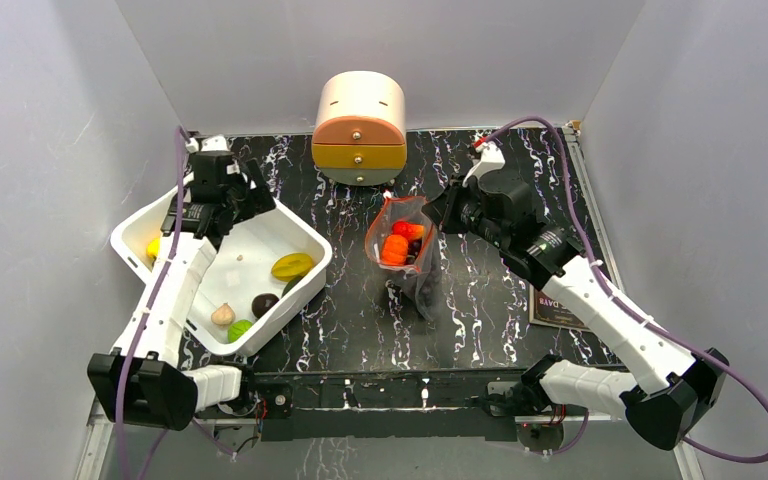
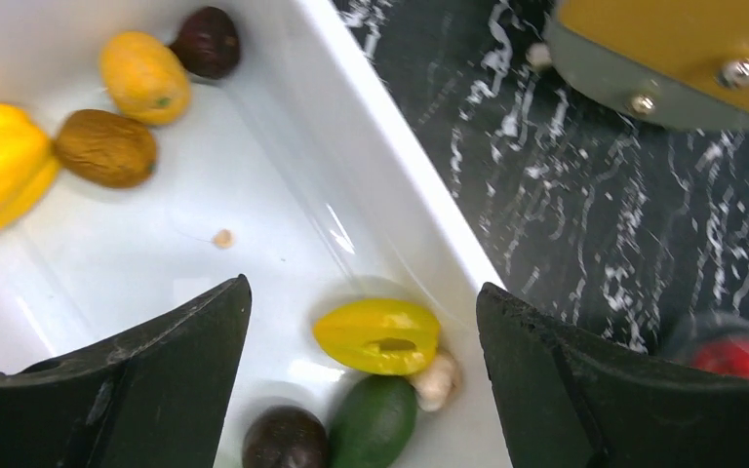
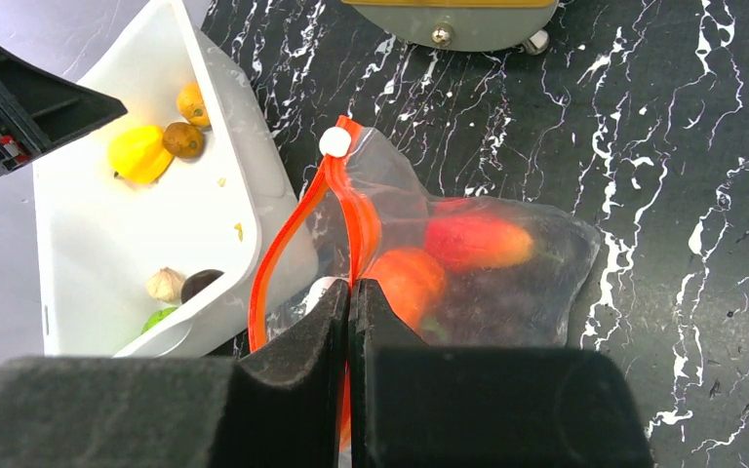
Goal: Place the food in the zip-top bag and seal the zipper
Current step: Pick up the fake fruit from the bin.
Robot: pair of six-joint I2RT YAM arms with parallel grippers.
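White tub [image 1: 250,250] and rounded drawer chest [image 1: 360,125] sit on black marbled table [image 1: 480,300].

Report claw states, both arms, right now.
Left claw: open, empty, over the white tub.
Right claw: shut on the zipper of the zip-top bag.

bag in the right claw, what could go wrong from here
1. The right claw pinches only the zipper; the floppy bag could slip free or tip, spilling its food.
2. The zipper's sides sit wide apart, but a dropped piece may still miss.
3. The yellow piece lies against the tub wall; the open left claw may hit that wall.
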